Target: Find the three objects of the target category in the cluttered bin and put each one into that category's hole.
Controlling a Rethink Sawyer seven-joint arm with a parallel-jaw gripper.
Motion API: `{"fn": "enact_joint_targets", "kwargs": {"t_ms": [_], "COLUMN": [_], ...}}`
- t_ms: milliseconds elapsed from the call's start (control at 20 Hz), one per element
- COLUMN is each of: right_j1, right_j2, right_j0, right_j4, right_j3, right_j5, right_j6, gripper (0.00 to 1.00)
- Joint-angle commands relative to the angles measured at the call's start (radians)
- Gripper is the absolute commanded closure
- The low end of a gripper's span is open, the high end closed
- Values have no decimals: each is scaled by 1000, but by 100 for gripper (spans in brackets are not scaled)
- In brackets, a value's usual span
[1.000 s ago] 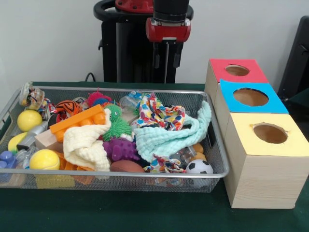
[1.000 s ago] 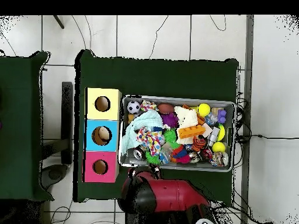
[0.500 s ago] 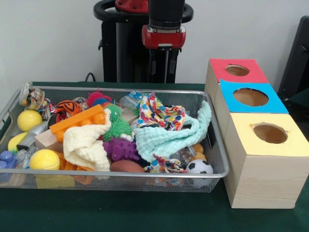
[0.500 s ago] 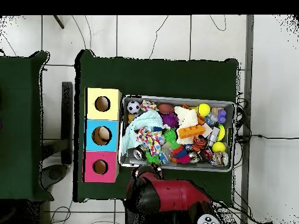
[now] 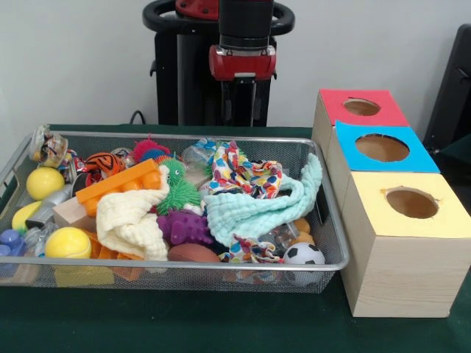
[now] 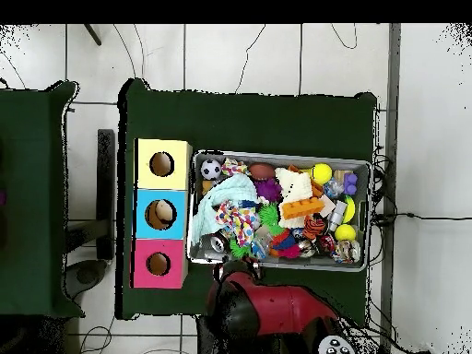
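The wire mesh bin [image 5: 335, 220] holds a heap of toys; it also shows in the overhead view [image 6: 277, 155]. One heart-and-spot printed cloth [image 5: 246, 173] lies at the bin's middle back, on the mint-green cloth [image 5: 257, 209]; it shows from above too [image 6: 238, 221]. A second printed cloth [image 5: 249, 250] lies at the front by the soccer ball [image 5: 303, 254], and also shows from above [image 6: 232, 168]. The yellow-faced box's hole [image 5: 412, 203] is nearest the camera on the right, and appears in the overhead view [image 6: 161, 164]. My gripper [image 5: 242, 107] hangs open and empty above the bin's far rim.
The blue-faced box [image 5: 381, 148] and the red-faced box [image 5: 361, 107] stand behind the yellow one. A cream-yellow cloth [image 5: 132, 220], an orange brick [image 5: 118, 182], a purple spiky toy [image 5: 184, 226] and yellow balls [image 5: 68, 243] fill the bin's left half. The black pedestal [image 5: 191, 81] stands behind.
My gripper has shifted a little left and slightly down in the front view. Nothing in the bin has moved.
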Motion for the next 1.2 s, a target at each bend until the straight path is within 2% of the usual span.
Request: {"fn": "enact_joint_targets", "kwargs": {"t_ms": [50, 550, 1200], "right_j1": [35, 80, 152], "right_j2": [77, 40, -25], "right_j0": [-31, -18, 3], "right_j4": [-57, -95, -118], "right_j3": [-113, -137, -183], "right_j5": [-84, -133, -311], "right_j6": [88, 89, 111], "gripper": [0, 0, 0]}}
